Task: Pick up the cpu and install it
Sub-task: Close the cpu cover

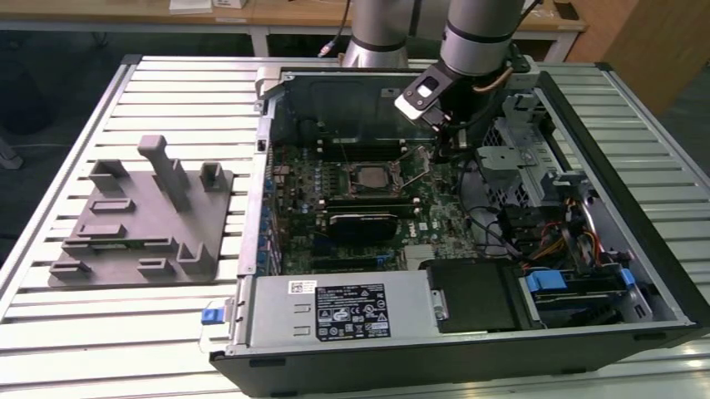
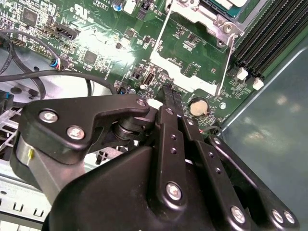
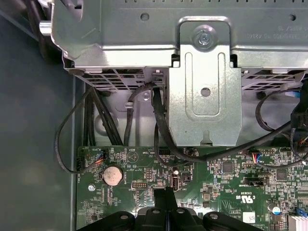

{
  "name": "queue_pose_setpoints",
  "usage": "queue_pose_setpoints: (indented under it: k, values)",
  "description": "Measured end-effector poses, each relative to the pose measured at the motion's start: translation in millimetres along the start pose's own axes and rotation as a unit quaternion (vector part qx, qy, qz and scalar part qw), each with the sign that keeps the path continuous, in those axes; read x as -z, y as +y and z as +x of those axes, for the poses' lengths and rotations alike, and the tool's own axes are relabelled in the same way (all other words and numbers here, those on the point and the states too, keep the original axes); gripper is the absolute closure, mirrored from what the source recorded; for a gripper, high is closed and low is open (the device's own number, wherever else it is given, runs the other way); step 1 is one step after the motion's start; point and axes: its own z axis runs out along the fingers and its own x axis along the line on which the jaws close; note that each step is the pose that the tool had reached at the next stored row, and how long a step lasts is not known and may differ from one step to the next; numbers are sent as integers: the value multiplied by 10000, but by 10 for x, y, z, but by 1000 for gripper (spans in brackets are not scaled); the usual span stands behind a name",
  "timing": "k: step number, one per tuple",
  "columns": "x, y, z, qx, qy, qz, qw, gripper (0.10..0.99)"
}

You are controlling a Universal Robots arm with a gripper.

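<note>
The cpu lies flat in its socket near the middle of the motherboard, inside the open computer case on the slatted tabletop. The arm reaches down into the case and the tool hangs just beside the socket, toward the exterior view's right, apart from the cpu. In both wrist views its black fingers are pressed together with nothing between them, the tips low over the green board near a round coin battery and a thin metal socket lever. A grey plastic tray with upright posts sits on the tabletop outside the case, well apart on the exterior view's left.
</note>
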Motion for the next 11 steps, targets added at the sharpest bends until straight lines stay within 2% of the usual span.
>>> queue_pose_setpoints:
  k: [11]
  values:
    - [-2,-22,0,0,1,0,10000,980]
